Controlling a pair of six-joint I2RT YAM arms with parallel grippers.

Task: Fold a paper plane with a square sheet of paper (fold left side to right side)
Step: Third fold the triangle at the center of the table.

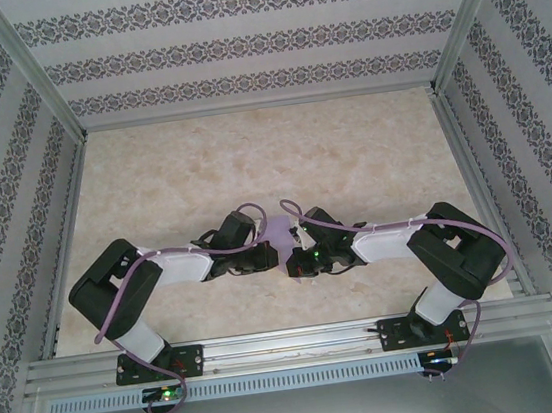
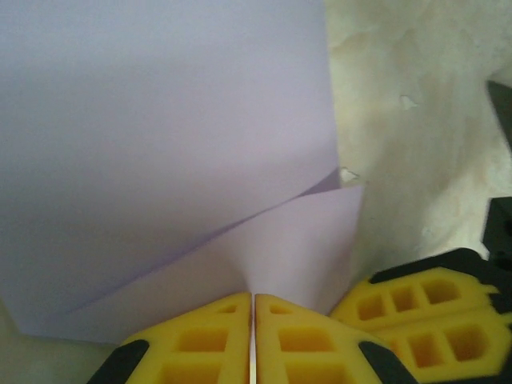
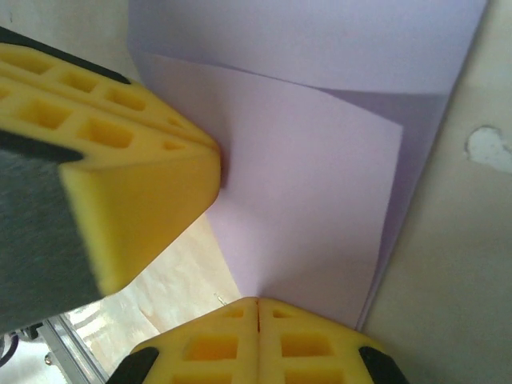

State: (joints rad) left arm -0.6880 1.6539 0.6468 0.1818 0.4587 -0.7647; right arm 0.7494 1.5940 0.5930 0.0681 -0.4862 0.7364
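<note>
The lavender square sheet of paper (image 2: 160, 144) lies on the marbled table with one flap (image 2: 296, 248) folded over and lifted; a diagonal crease runs across it. A sliver of the paper (image 1: 276, 234) peeks out between the two wrists. My left gripper (image 2: 254, 298) is closing, pinching the flap's edge, which puckers into its tips. My right gripper (image 3: 258, 302) is shut, nipping the lower corner of the raised layer (image 3: 312, 192). The left gripper's yellow fingers (image 3: 136, 176) touch the flap's left edge in the right wrist view. Both grippers (image 1: 262, 257) (image 1: 299, 260) are a little apart at the tips.
The marbled tabletop (image 1: 270, 157) stretches away behind the arms, walled by patterned panels and aluminium rails (image 1: 293, 343). The right gripper's fingers (image 2: 432, 312) sit close beside the left one. A small white chip (image 3: 488, 149) marks the table to the right of the paper.
</note>
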